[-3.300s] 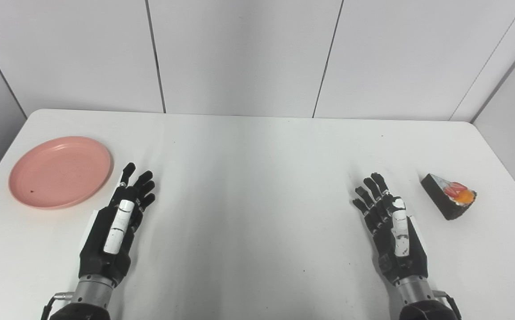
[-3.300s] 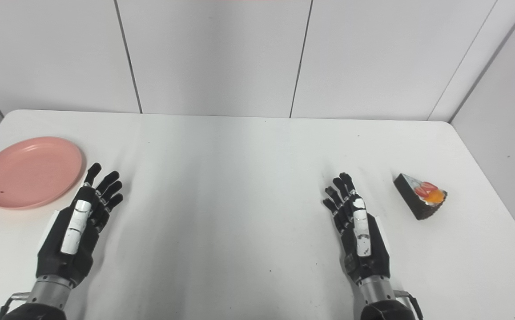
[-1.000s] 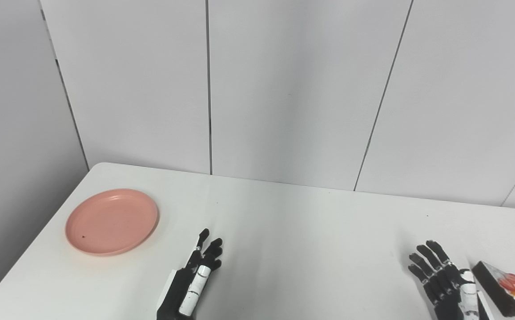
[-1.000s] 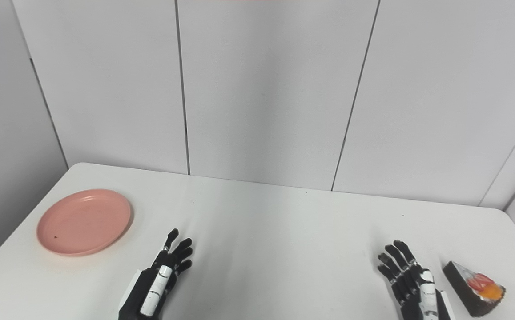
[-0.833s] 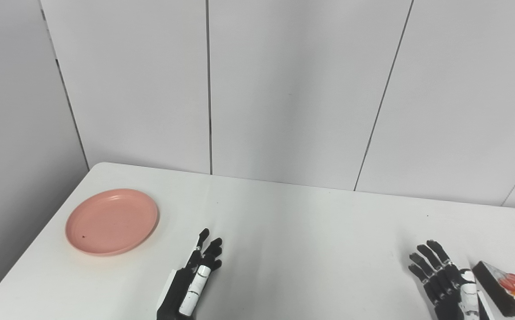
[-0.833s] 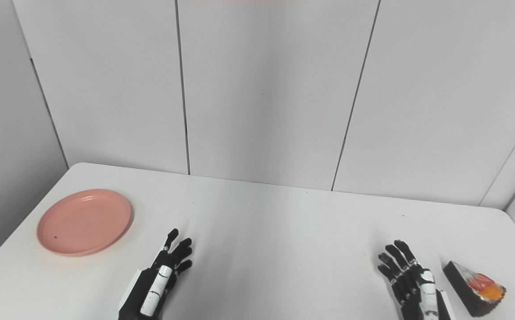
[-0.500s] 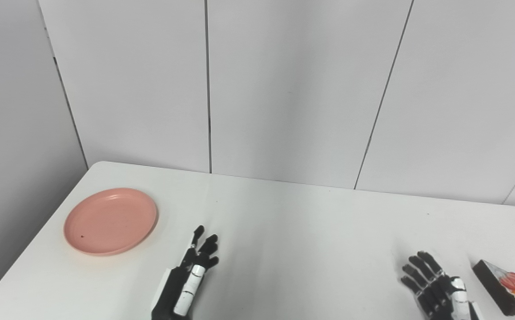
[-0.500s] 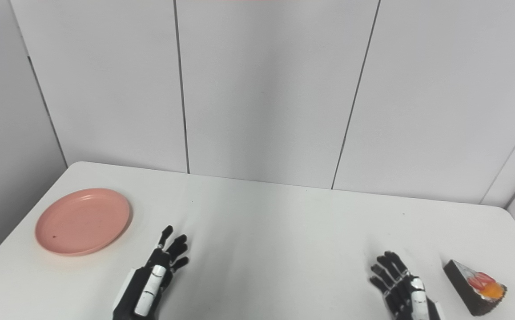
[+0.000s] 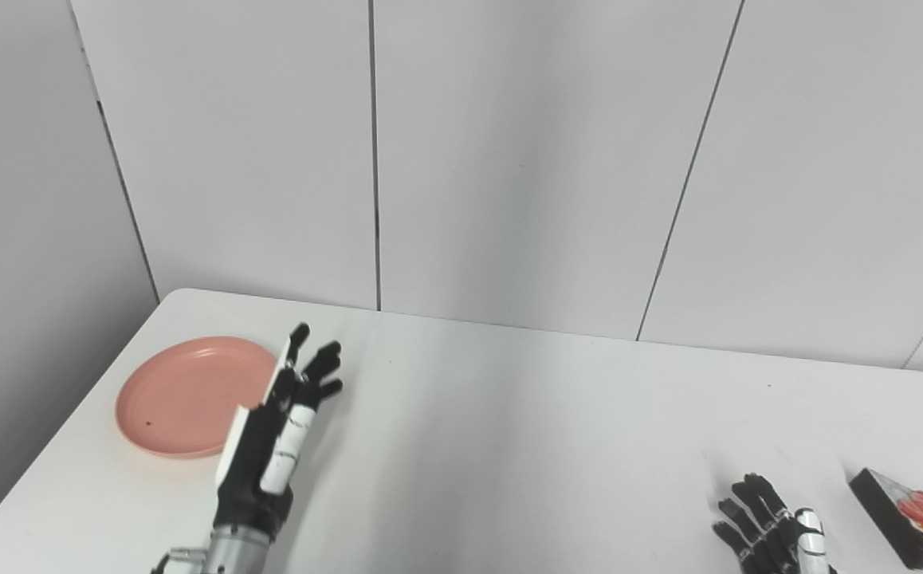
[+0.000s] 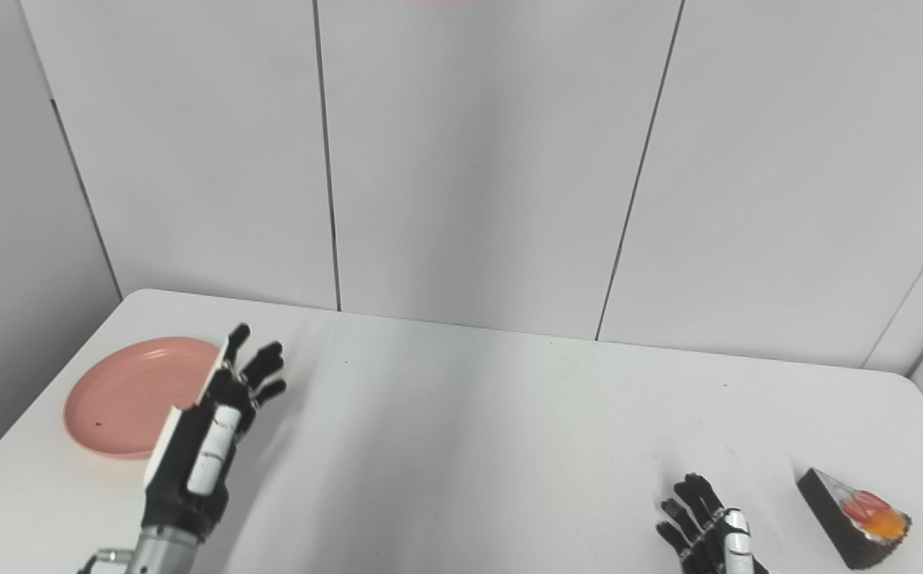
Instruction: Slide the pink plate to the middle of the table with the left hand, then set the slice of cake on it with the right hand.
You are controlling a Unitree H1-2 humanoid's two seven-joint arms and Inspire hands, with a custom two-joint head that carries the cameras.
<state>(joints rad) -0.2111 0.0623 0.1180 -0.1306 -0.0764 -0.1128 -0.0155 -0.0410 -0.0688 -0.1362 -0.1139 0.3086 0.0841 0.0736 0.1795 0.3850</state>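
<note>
At far left we see the pink plate [image 9: 182,395] on the table [image 9: 509,430], our left hand [image 9: 274,434] spread empty beside it, right hand [image 10: 708,534] (fingers apart) near the cake slice [image 9: 908,518].

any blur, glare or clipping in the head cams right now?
Left eye view: sharp, no glare, even light; the left hand overlaps the pink plate and throws a soft shadow on the table; the right hand is cut by the bottom edge. Right eye view: the same; the cake slice sits near the frame's lower right corner.
</note>
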